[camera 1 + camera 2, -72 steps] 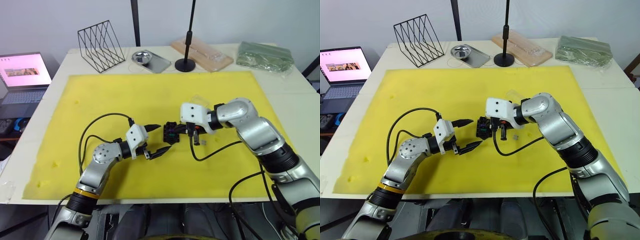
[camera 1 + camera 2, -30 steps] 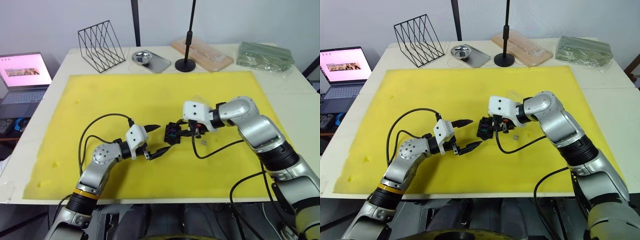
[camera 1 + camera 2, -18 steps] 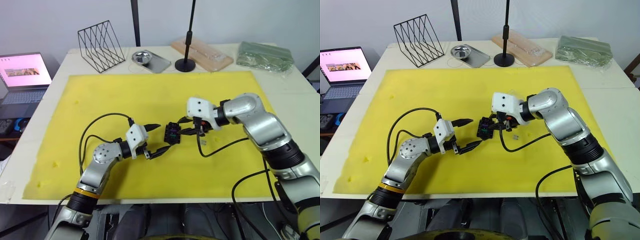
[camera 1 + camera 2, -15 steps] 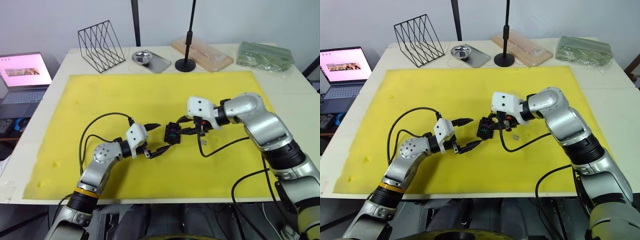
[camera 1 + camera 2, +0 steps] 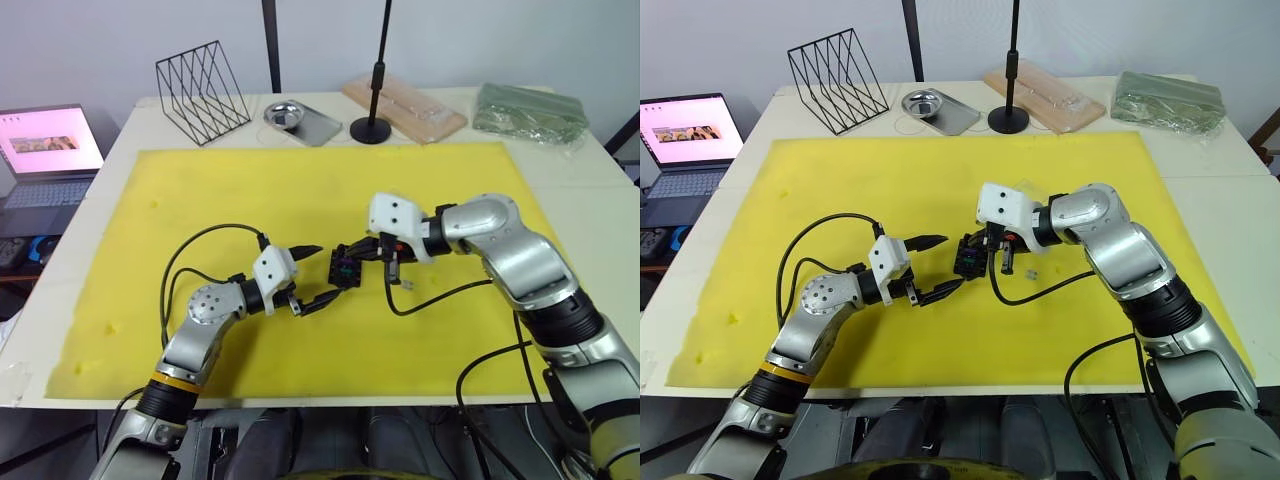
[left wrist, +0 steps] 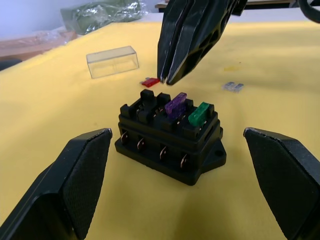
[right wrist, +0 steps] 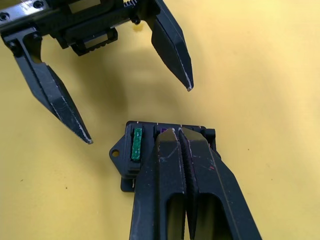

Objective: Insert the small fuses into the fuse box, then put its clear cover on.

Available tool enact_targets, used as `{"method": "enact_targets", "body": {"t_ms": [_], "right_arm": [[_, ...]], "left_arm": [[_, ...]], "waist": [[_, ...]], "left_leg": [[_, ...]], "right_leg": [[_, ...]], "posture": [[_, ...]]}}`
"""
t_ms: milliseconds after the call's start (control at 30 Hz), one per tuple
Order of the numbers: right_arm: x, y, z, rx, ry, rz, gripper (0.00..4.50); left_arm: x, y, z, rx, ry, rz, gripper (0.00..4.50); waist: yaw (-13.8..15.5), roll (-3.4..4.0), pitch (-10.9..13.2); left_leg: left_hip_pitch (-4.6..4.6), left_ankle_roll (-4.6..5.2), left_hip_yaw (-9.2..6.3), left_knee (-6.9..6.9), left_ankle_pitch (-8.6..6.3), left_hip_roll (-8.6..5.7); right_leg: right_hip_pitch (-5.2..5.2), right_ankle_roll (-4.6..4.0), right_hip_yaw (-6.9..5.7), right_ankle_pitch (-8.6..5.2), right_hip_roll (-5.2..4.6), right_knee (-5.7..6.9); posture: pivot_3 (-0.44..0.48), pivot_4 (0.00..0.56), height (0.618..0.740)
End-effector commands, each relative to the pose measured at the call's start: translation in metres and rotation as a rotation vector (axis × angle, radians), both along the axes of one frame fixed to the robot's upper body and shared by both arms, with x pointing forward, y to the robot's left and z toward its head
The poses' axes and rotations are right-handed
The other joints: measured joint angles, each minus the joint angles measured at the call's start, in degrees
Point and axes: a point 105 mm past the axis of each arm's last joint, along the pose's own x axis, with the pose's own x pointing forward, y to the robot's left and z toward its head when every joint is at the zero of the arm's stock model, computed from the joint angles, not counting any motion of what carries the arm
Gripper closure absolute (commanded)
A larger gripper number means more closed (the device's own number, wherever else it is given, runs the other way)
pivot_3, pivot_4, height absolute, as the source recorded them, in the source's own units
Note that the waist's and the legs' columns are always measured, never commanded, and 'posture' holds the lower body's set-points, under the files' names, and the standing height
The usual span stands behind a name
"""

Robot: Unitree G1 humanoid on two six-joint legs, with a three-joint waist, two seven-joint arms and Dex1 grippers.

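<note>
Left gripper is held low with its fingers spread wide apart — forearm angled in from the left, pointing right. Right gripper is pressed closed, fingers together, tips aimed down — right arm bent at the elbow, reaching leftward.

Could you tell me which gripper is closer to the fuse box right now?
Right. The right gripper hovers shut just above the fuse box; the left gripper sits open beside it, apart.

Robot lab: yellow foam mat, laptop, black stand
</note>
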Motion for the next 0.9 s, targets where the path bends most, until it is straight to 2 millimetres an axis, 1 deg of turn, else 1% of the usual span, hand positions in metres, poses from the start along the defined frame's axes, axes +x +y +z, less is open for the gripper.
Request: {"method": "enact_targets", "body": {"t_ms": [33,300,467,767,900], "right_arm": [[0.0,0.003,0.0,-0.002,-0.018,0.008,4.47],[-0.001,-0.001,-0.015,-0.043,0.014,0.003,4.47],[0.0,-0.007,-0.026,-0.096,-0.006,-0.006,4.47],[0.0,-0.011,-0.036,-0.14,-0.03,0.004,4.47],[-0.002,-0.01,-0.035,-0.128,-0.034,0.015,4.47]], "left_arm": [[-0.002,-0.003,0.007,-0.001,-0.036,-0.015,0.0],[-0.001,-0.001,0.007,0.003,-0.035,-0.011,0.0],[-0.001,-0.001,0.007,0.004,-0.034,-0.01,0.0],[-0.003,0.0,0.007,0.008,-0.033,-0.015,0.0],[-0.005,0.0,0.006,0.009,-0.031,-0.018,0.0]], "waist": [[0.0,0.0,0.0],[0.0,0.0,0.0],[0.0,0.01,0.0],[0.0,0.0,0.0],[0.0,0.0,-0.1]], "left_leg": [[0.0,0.0,0.0,0.0,0.0,0.0],[0.0,0.0,0.0,0.01,0.0,0.0],[0.03,0.01,0.0,0.02,0.0,0.0],[0.09,0.02,0.0,0.02,-0.01,0.0],[0.09,0.02,0.0,0.02,-0.01,0.0]], "right_leg": [[0.0,0.0,0.0,0.0,0.0,0.0],[0.0,0.0,0.0,0.0,0.0,0.0],[0.03,0.0,0.0,0.0,0.0,0.0],[0.1,0.0,0.0,0.0,0.0,0.0],[0.12,0.0,0.0,0.0,0.0,0.0]], "posture": [[0.0,0.15,0.74],[0.0,0.15,0.74],[0.0,0.15,0.74],[0.0,0.15,0.74],[0.0,0.15,0.74]]}}
